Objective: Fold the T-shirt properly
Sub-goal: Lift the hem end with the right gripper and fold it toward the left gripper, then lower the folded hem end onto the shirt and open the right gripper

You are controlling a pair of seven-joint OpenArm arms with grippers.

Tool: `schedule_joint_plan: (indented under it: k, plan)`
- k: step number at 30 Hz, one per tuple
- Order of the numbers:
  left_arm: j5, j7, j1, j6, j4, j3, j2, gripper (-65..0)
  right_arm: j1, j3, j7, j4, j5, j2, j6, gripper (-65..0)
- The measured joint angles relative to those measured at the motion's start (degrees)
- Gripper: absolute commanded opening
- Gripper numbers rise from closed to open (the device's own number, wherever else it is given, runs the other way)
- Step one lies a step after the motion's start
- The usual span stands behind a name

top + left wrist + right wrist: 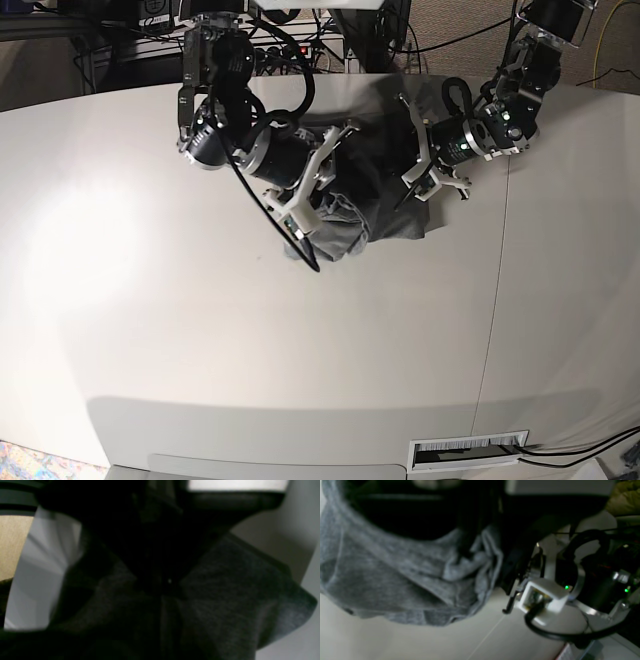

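Gripping the T-shirt (375,190) at upper centre of the desk (200,330), the left tool (420,185) and right tool (315,195) are each clamped on cloth. The right should, I'd judge, open next and re-grip the cloth while the left keeps its hold.

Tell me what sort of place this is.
Probably a robotics lab bench: two robot arms work a grey T-shirt on a bare white table, with a tangle of cables along the far edge.

Both wrist views are blurred and dark; the T-shirt (385,190) lies partly hidden behind both arms.
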Motion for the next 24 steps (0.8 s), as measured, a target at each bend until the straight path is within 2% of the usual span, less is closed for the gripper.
schedule_joint_plan:
  k: [5,7,10,12,16,19,24]
  plan:
    - [0.02,0.04,-0.02,0.0,0.11,0.0,-0.04,-65.0,0.02,-0.35,0.83,-2.45,-2.12,0.0,0.0,-65.0]
    - [0.17,1.77,0.02,0.13,1.42,-0.07,-0.04,-65.0,0.02,-0.35,0.68,-3.37,-3.98,0.0,-0.02,-64.1]
    - [1.79,4.7,0.42,0.5,4.31,-0.94,-0.17,-65.0,0.0,-0.46,0.63,-4.0,-3.78,0.0,0.0,-48.2]
    - [2.82,6.14,1.05,1.14,6.16,-1.66,-0.26,-65.0,0.02,-0.46,0.76,-4.04,-2.08,0.0,0.0,-42.7]
    - [4.02,11.17,1.11,3.85,9.75,-2.89,-0.48,-65.0,0.02,-0.5,0.63,-4.04,-2.45,0.0,0.0,-42.7]
    - [4.2,14.27,1.14,4.02,12.09,-5.2,-0.48,-65.0,0.02,-0.5,0.55,-4.04,-3.85,0.0,0.0,-42.7]
    - [4.09,16.24,1.11,4.17,15.06,-11.87,-0.5,-65.0,0.02,-0.52,0.37,-4.04,-6.03,0.0,0.0,-42.7]
